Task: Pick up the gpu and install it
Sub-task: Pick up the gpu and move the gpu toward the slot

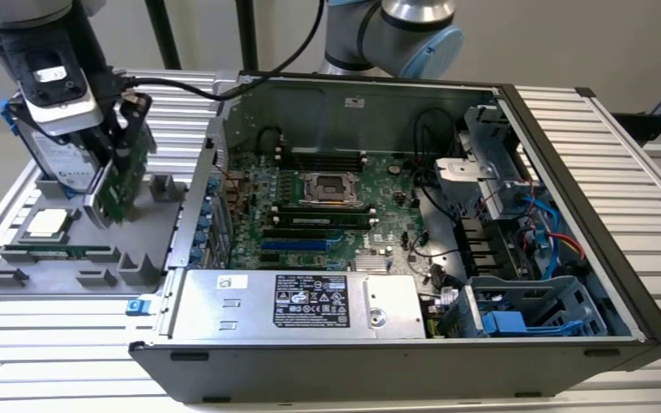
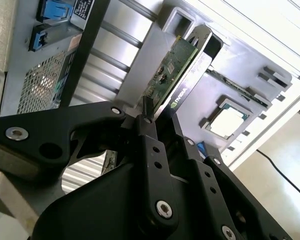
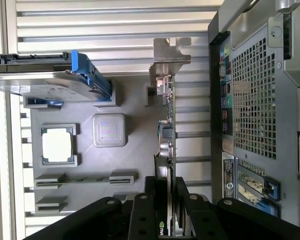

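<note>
Pale wall (image 1: 606,43), ribbed metal table (image 1: 44,353)

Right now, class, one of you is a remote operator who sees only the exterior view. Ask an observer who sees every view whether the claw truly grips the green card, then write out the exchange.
Observer: Yes. In both wrist views the claw is shut on the gpu, a flat green circuit card, clamping it across its two faces.
Operator: Which end points away from the claw?
Observer: The silver metal bracket, as the first wrist view shows.
Operator: What stands beside the card?
Observer: In the first wrist view, the perforated rear panel of the dark computer case runs alongside it.
</note>
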`<state>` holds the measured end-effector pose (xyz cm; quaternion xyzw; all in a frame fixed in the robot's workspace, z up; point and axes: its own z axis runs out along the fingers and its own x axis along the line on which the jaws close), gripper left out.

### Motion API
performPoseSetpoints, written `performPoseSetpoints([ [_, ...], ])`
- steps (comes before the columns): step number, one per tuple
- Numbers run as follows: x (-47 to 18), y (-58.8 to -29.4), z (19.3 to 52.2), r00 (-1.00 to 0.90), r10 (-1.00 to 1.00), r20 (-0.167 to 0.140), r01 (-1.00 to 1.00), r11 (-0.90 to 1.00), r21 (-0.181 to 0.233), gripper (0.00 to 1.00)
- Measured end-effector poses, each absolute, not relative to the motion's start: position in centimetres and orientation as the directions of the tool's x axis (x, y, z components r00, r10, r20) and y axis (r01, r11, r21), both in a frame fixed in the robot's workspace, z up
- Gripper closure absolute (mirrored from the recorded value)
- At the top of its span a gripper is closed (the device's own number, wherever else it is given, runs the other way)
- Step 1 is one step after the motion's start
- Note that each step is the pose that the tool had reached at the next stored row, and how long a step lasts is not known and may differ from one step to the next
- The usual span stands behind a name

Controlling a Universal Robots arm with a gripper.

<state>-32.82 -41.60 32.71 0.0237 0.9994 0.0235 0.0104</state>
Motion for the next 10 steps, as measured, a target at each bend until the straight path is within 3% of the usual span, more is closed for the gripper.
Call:
performPoseSetpoints([
  [10,-32.82,-41.61,33.54,-0.999,0.048,-0.020,0.047,0.998,0.048,1.00],
])
